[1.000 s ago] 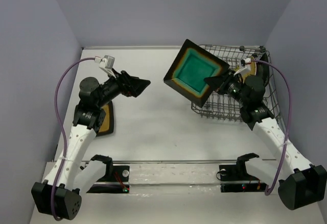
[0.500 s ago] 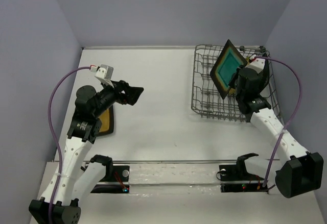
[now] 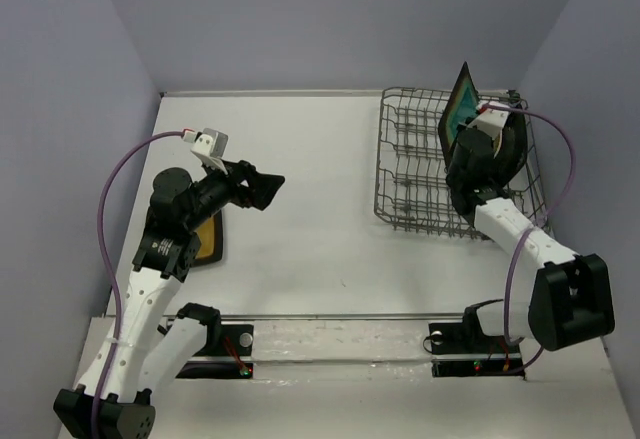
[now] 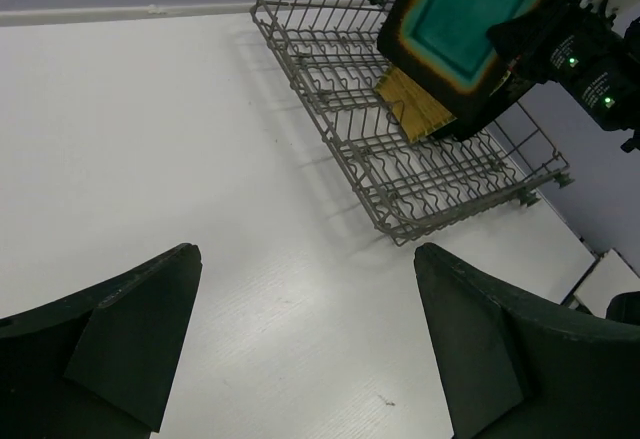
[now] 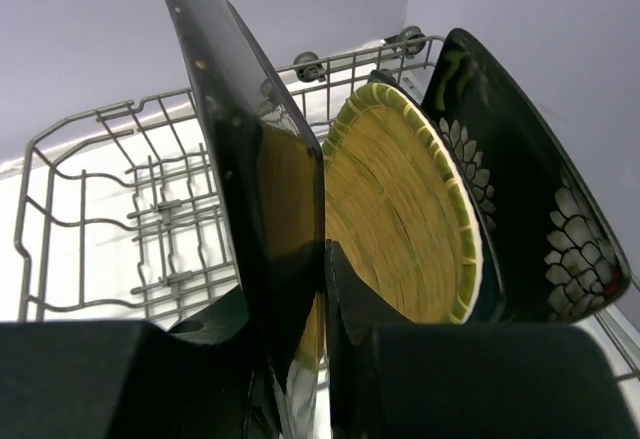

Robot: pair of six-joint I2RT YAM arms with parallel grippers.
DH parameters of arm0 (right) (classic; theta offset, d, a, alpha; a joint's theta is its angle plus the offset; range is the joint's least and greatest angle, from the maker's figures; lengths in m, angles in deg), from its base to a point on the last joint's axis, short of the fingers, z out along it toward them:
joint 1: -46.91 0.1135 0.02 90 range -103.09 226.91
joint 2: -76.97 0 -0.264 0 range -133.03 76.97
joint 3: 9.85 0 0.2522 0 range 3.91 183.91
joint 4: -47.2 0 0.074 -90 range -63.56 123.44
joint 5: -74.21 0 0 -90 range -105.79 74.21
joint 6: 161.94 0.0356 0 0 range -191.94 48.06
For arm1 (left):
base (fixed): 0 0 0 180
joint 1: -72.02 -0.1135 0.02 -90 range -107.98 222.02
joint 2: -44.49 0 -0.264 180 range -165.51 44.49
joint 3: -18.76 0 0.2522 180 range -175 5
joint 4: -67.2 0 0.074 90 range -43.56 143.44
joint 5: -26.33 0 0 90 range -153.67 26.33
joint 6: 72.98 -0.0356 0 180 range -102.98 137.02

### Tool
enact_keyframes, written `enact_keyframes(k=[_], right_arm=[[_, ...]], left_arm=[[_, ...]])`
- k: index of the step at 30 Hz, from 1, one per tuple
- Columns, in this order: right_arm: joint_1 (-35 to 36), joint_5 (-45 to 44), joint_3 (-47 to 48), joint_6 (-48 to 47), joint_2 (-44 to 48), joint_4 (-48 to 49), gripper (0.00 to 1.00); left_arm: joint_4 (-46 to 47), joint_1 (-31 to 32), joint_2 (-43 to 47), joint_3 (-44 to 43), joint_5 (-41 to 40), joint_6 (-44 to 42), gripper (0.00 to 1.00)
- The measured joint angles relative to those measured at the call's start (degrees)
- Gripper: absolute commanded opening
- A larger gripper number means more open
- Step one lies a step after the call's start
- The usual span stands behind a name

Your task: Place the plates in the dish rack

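Gripping the dark-rimmed teal-centre plate point(image 4: 465, 19) by its edge, the right pincer point(image 5: 312, 299) holds it upright over the dish rack point(image 3: 385, 149) at the far right of the bench point(image 3: 300, 229). It sits just left of a yellow ribbed plate point(image 5: 400, 219) and a black floral plate point(image 5: 530, 209) standing inside the rack. The left pincer point(image 4: 305, 254) hangs wide open at left, near a mustard-centre plate point(image 3: 208, 234) lying flat.

Your work surface is a flat white matte tabletop point(image 3: 320, 249). It is boxed in on three sides: a plain pale lavender back wall point(image 3: 330, 19), a matching left wall point(image 3: 60, 139) and a matching right wall point(image 3: 595, 69). Along the near edge you have a glossy silver rail strip point(image 3: 340, 331). The light is even and soft, leaving only faint shadows on the white.
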Motion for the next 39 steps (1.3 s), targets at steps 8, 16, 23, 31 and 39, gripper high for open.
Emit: enact_keyframes(k=[8, 16, 23, 31, 39], right_arm=[[0.0, -1.4, -3.1, -4.5, -7.1, 11.8, 0.07], [0.0, -1.5, -3.3, -5.2, -10.2, 16.7, 0.07], [0.7, -2.9, -5.0, -4.7, -12.3, 19.9, 0.07], [1.9, -3.9, -5.7, -4.2, -15.3, 20.4, 0.07], [2.5, -4.8, -5.7, -4.0, -17.8, 23.2, 0.07]], left_arm=[[-0.3, 0.1, -0.1, 0.0, 0.0, -0.2, 0.99], [-0.4, 0.1, -0.9, 0.0, -0.1, -0.2, 0.99], [-0.4, 0.1, -0.9, 0.0, -0.1, -0.2, 0.99], [-0.4, 0.1, -0.9, 0.0, -0.1, -0.2, 0.99], [-0.4, 0.1, -1.0, 0.0, -0.1, -0.2, 0.99]])
